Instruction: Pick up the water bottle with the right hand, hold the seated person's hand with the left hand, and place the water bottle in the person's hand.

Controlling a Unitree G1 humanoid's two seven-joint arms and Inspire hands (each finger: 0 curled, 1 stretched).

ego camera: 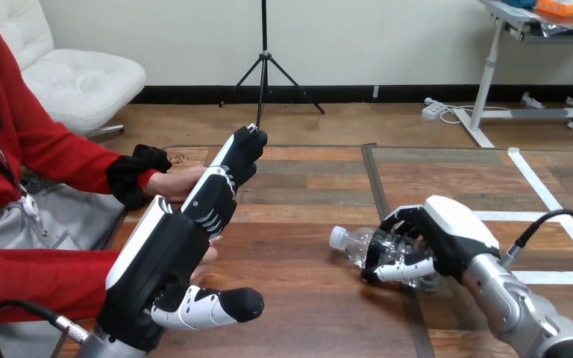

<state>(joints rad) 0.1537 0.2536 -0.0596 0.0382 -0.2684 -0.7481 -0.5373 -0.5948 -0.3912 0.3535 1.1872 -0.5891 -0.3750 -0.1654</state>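
Water bottle (352,246) lies on its side on the wooden table (306,306), lower right of centre in the frame, cap pointing left. The right hand (451,227) is over its body with fingers curled round it, still closing, and the bottle is not yet lifted. At the frame's centre left, the left hand (160,257) reaches forward with fingers straight and thumb stuck out apart. It lies across the person's hand (173,182), which shows behind and under it. Nothing is curled round that hand, and whether the two touch I cannot tell. By my reading, the rest of the grasp, the lift, the holding of the hand and the handover are left.
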